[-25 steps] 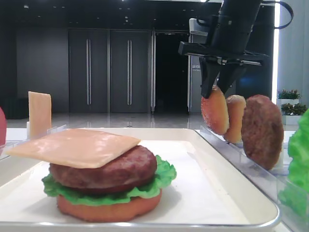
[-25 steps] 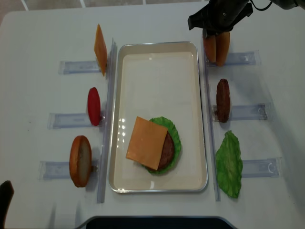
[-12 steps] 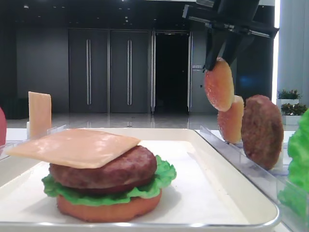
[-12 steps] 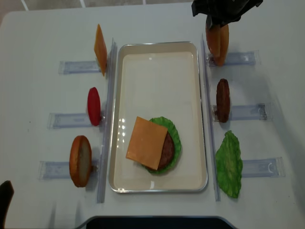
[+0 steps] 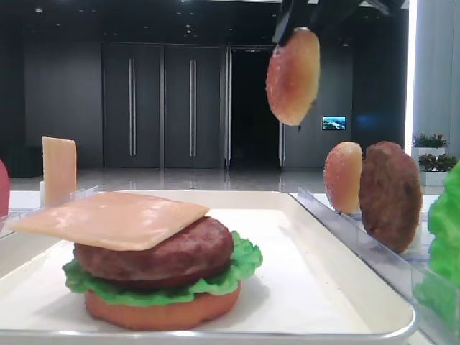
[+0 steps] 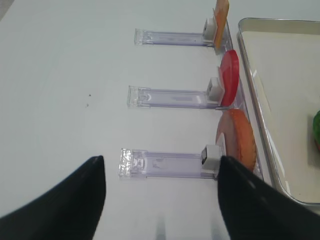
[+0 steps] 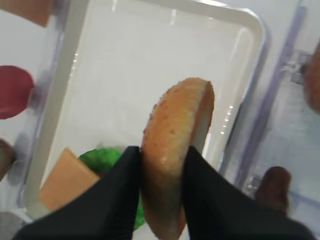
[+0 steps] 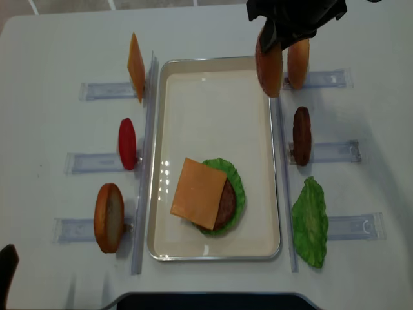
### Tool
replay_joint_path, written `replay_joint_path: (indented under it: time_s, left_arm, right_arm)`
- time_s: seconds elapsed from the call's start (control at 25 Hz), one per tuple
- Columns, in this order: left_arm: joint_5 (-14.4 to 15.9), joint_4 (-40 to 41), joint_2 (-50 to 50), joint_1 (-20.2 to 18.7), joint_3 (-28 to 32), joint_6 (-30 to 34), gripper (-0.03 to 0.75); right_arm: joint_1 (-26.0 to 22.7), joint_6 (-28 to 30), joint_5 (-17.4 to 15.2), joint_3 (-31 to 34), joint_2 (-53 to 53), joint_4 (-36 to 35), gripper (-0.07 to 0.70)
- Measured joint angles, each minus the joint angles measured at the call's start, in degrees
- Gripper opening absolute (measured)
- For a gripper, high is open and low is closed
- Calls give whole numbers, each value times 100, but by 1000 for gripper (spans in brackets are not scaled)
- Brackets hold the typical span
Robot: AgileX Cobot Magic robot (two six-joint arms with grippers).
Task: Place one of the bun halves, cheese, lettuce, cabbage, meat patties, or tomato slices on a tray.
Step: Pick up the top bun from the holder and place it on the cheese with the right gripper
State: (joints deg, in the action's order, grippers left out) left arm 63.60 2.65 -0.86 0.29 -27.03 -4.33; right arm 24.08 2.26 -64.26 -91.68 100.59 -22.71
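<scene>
Your right pincer (image 7: 161, 175) is clamped on the speckled bun half (image 8: 268, 62), on edge above the tray (image 8: 213, 77); left pincer (image 6: 160, 192) stands apart.

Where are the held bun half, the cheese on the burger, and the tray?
bun half (image 8: 268, 66), overhead view, domed crust.
cheese (image 8: 198, 193), overhead view, slice centre.
tray (image 8: 213, 62), overhead view, far rim.

Dark hall with double doors (image 5: 162, 108) behind white table (image 8: 58, 129).
</scene>
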Motion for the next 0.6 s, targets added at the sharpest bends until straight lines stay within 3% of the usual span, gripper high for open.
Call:
replay_joint_path:
  time_s: [0.2,0.6]
  left_arm:
    - [0,0,0,0,0,0,535]
    - [0,0,0,0,0,0,535]
  right_arm:
    - [110,480,168,654,-448,-863,215]
    - [459,2152,1107,2713,-1392,-3059,215]
